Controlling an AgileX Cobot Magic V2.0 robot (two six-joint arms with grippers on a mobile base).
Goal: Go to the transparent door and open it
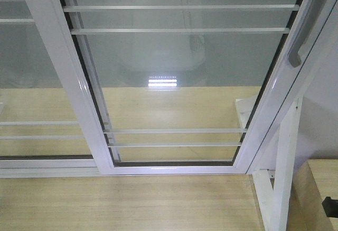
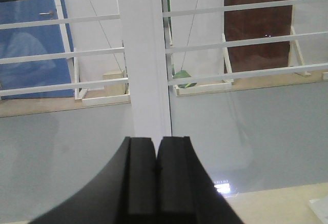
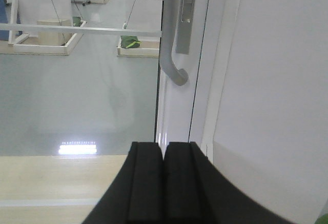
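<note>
Pale wood flooring (image 1: 127, 199) fills the near ground. In the front view the transparent door (image 1: 179, 83) is cut off at the top, and its grey handle (image 1: 311, 22) is only partly shown at upper right. The wrist views show the left gripper (image 2: 156, 175) and right gripper (image 3: 164, 180), both pressed closed and empty. The handle's curved end lies just beyond the right gripper, apart from it. The white stile (image 2: 146, 60) facing the left gripper is perhaps the door's.
</note>
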